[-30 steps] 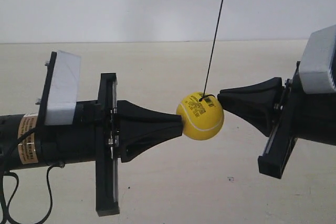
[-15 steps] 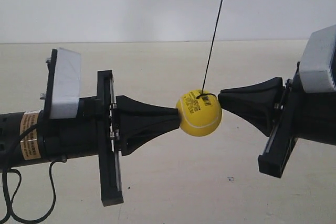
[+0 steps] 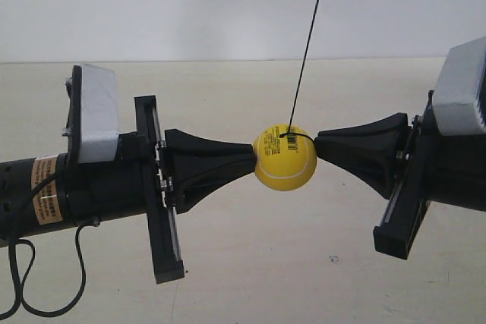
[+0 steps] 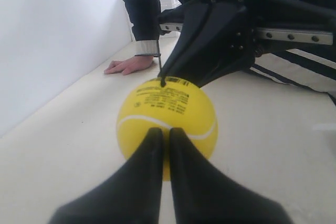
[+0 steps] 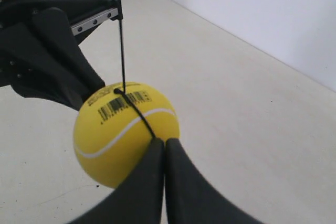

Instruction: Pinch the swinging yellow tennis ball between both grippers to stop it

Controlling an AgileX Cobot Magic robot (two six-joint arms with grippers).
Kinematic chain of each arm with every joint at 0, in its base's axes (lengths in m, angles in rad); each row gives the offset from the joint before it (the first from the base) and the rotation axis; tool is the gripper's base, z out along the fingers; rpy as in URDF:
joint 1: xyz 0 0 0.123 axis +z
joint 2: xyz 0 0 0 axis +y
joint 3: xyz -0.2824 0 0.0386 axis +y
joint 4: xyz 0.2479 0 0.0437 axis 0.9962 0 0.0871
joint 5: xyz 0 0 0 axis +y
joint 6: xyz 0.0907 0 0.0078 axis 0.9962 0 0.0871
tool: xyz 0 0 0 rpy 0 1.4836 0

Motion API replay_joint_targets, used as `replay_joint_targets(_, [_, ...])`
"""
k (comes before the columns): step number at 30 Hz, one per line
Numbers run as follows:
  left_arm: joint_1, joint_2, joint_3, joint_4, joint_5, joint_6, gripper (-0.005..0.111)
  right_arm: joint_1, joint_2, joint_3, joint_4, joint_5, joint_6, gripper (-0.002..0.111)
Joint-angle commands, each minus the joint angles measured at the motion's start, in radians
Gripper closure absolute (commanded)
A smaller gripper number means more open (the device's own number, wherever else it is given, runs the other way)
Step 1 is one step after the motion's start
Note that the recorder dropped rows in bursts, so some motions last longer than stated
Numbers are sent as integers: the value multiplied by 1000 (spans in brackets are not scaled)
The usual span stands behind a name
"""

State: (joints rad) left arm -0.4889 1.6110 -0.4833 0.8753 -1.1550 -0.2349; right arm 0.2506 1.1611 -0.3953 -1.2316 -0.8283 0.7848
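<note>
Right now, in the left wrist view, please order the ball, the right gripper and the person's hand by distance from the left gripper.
1. yellow tennis ball, touching the tip of the left gripper.
2. right gripper, just behind the ball.
3. person's hand, far behind both.

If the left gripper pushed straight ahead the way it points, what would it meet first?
The yellow tennis ball: the left gripper appears to touch it with its closed tip. Directly behind the ball sits the right gripper.
</note>
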Motion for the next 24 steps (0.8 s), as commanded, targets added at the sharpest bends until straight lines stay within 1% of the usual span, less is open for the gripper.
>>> replay_joint_targets(1, [-11,4,-9,-1,-12,3,102,3,3,0,-23,-49,1,108])
replay_joint_targets(24, [-11,4,-9,4,-6,3,102,3,3,0,-12,-35,1,108])
